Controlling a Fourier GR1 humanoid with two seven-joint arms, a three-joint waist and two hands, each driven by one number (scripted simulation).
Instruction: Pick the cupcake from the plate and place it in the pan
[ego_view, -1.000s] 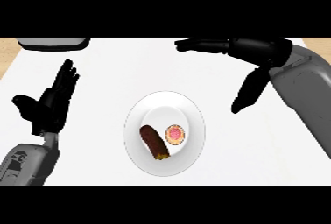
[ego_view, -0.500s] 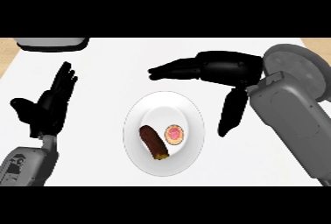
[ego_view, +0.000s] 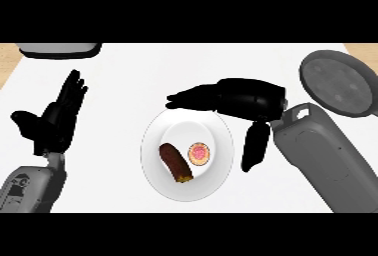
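A small cupcake (ego_view: 199, 153) with pink top sits on the white plate (ego_view: 171, 135) in the middle of the counter, next to a brown sausage-like piece (ego_view: 176, 162). My right hand (ego_view: 240, 98) hovers over the plate's upper right rim, fingers relaxed and pointing left, thumb hanging down beside the plate; it holds nothing. The grey pan (ego_view: 339, 82) lies at the upper right, clear of my right forearm. My left hand (ego_view: 53, 119) rests open at the left, fingers up.
A grey and white container (ego_view: 59, 49) shows at the upper left edge. The white counter runs to a wooden strip at both top corners.
My right hand and forearm have swung down and left from the upper right, coming over the plate's upper rim and uncovering the pan. The left hand stays where it was.
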